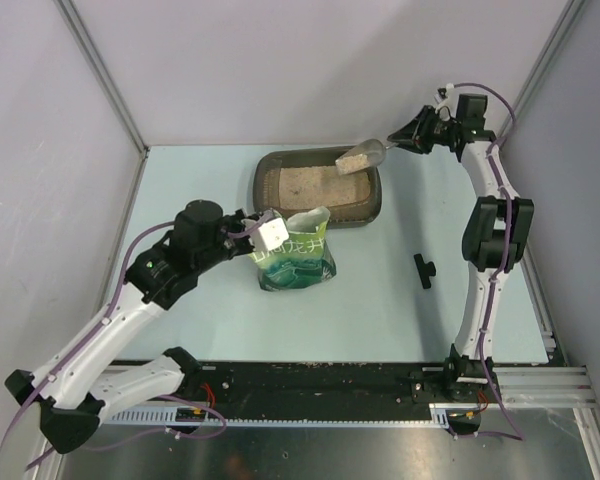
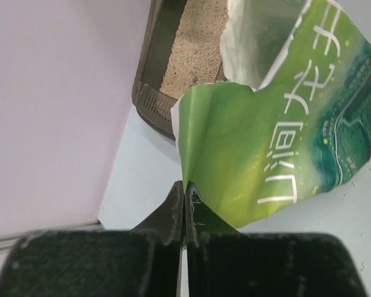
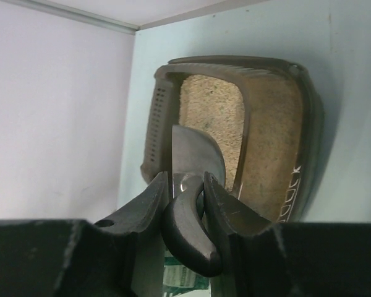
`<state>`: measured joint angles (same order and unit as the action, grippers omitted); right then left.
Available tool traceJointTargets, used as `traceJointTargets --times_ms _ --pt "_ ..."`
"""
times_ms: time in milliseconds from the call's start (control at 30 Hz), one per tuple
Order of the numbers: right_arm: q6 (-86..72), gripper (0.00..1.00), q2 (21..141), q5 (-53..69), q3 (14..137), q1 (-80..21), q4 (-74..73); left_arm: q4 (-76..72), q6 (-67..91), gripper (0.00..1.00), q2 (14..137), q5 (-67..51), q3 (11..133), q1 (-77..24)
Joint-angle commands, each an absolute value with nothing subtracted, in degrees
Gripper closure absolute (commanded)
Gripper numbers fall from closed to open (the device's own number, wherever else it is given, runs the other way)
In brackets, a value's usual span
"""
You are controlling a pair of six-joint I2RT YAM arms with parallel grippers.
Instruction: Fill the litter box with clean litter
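The dark brown-grey litter box sits at the back middle of the table, with beige litter in it. My right gripper is shut on the black handle of a silver scoop, held over the box's right rim with litter in its bowl. In the right wrist view the scoop hangs over the box. My left gripper is shut on the torn top edge of the green pouch, which stands in front of the box. The pouch is open at the top.
A small black part lies on the table to the right of the pouch. Grey walls close in the left, back and right. A black rail runs along the near edge.
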<state>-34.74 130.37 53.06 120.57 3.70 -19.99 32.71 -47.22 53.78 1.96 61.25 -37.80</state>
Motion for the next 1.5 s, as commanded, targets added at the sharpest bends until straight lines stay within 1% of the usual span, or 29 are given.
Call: traceJointTargets --times_ms 0,167,233,267,300,467,600,900,1067,1200,1300,1400,1467 --pt "-25.5 1.00 129.6 46.7 126.4 1.9 -25.7 30.4 -45.9 1.00 55.0 4.8 67.8 -36.6" --pt "-17.2 1.00 127.5 38.6 129.4 0.2 -30.0 30.3 -45.0 1.00 57.9 1.2 71.1 -36.6" --pt "-15.1 1.00 126.9 35.9 130.0 -2.0 -30.8 30.2 -45.1 1.00 58.5 0.5 71.7 -36.5" --pt "-13.6 1.00 126.5 31.1 130.3 -2.5 -32.0 30.1 -45.1 1.00 58.7 0.5 71.7 -36.6" --pt "-12.9 1.00 125.4 29.0 129.9 -3.1 -32.2 30.1 -45.2 1.00 58.7 -1.2 71.6 -36.6" --pt "-11.9 1.00 120.3 21.7 124.1 -5.6 -25.7 29.5 -44.3 1.00 57.6 -4.3 70.6 -36.6" --pt "-9.2 1.00 118.4 19.2 123.4 -7.6 -26.5 29.0 -43.2 1.00 56.8 -6.6 69.7 -36.5" --pt "-4.0 1.00 106.3 16.4 111.5 -10.6 -27.5 27.2 -41.5 1.00 56.5 -9.6 67.9 -36.6" --pt "5.5 1.00 98.9 12.4 105.0 -13.8 -23.9 25.8 -39.3 1.00 57.5 -10.6 68.5 -36.6" --pt "5.5 1.00 95.8 9.9 102.9 -14.2 -21.4 24.9 -37.5 1.00 59.2 -12.2 69.6 -36.7" --pt "0.3 1.00 93.4 12.9 102.3 -10.0 -22.7 24.5 -35.5 1.00 60.2 -13.1 70.9 -36.6" --pt "-3.5 1.00 91.7 20.6 102.1 -3.4 -28.5 24.2 -33.6 1.00 61.3 -13.7 71.7 -36.7" --pt "-5.0 1.00 91.2 29.1 101.5 2.4 -31.1 23.8 -32.4 1.00 61.9 -13.9 72.0 -36.7"
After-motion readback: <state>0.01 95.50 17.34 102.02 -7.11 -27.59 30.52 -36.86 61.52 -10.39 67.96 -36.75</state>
